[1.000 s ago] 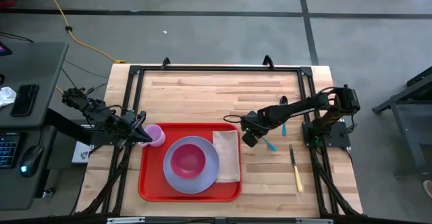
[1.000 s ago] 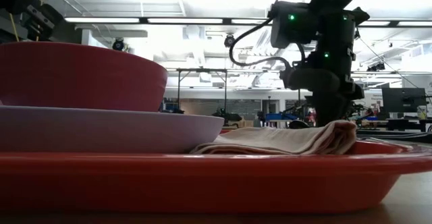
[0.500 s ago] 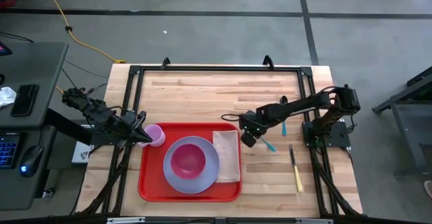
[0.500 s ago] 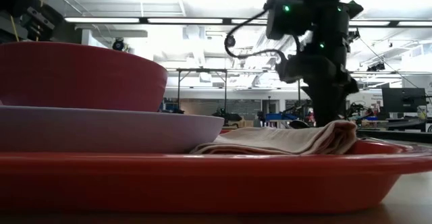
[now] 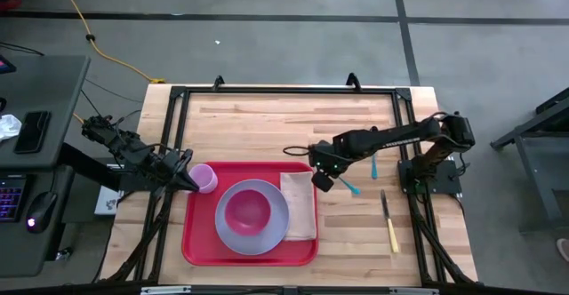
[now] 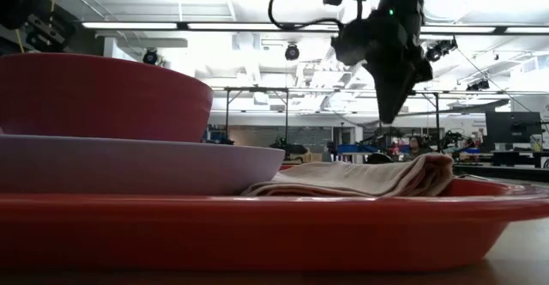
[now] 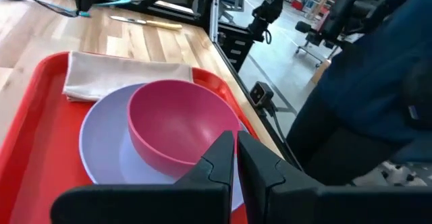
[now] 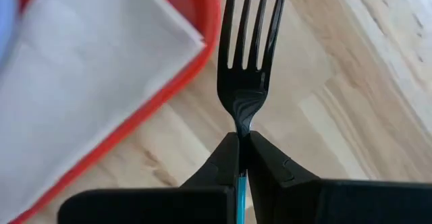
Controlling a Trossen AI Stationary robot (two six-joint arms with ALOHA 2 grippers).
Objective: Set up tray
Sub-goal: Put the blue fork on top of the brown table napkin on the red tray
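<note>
The red tray [image 5: 191,242] lies at the table's near middle. On it rest a lavender plate [image 5: 267,233] with a pink bowl [image 5: 247,210] in it, a tan napkin [image 5: 300,204] at the plate's right, and a small lavender cup [image 5: 206,179] in the far left corner. My right gripper [image 5: 320,178] hangs above the tray's far right corner, shut on a fork [image 8: 251,42] with black tines and a blue handle [image 5: 349,187]. My left gripper [image 5: 188,181] is shut, its fingertips [image 7: 223,158] right beside the cup. My right gripper pinches the fork at its neck [image 8: 241,124], just behind the tines, between the two fingers. The fingers point almost straight down, across the fork. The fork is lifted clear; its tines are over the bare wood just beside the tray's rim [image 8: 202,21]. My left gripper's tips stand at the cup; whether they touch it cannot be told.
A knife with a yellow handle [image 5: 388,222] lies on the wood right of the tray. Another blue-handled utensil [image 5: 374,164] lies under the right arm. The table's far half [image 5: 284,117] is bare wood inside a black frame.
My right gripper has risen, shut on the fork, and has moved a little toward the table's left, over the tray's far right corner. The fork has gone with it, higher above the table than before.
</note>
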